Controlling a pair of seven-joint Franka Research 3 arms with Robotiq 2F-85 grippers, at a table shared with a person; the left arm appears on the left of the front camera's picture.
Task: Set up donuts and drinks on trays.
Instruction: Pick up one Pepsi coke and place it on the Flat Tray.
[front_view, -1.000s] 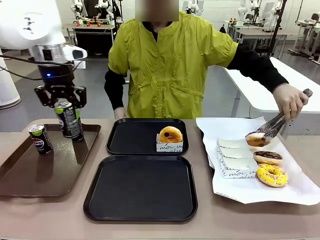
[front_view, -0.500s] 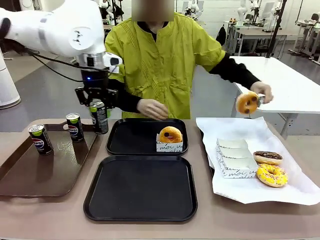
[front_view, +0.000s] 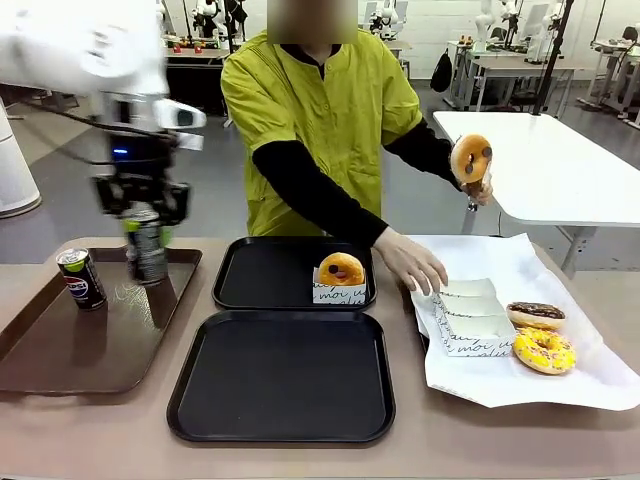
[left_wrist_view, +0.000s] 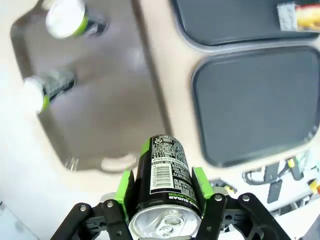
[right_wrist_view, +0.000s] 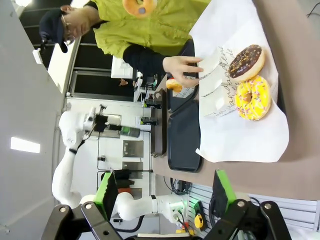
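Note:
My left gripper (front_view: 143, 215) is shut on a black Pepsi can (front_view: 146, 250), held well above the far right part of the brown tray (front_view: 70, 350). In the left wrist view the can (left_wrist_view: 164, 175) sits between the green pads (left_wrist_view: 124, 187). Two more cans (left_wrist_view: 67, 20) (left_wrist_view: 47, 87) stand on that brown tray; the front view shows one can (front_view: 80, 278). The far black tray (front_view: 245, 285) holds a donut in a paper sleeve (front_view: 341, 272). Nothing lies on the near black tray (front_view: 280, 385). My right gripper (right_wrist_view: 166, 192) is open, high above the table.
The person holds a golden donut (front_view: 470, 158) up with tongs, and the other hand (front_view: 415, 265) rests by the paper sleeves (front_view: 470, 320). A chocolate donut (front_view: 535, 314) and a yellow-sprinkled donut (front_view: 543, 350) lie on white paper at the right.
My left gripper carried its can right toward the far black tray, then back left over the brown tray. The person lifted a donut off the paper and reached for the sleeves.

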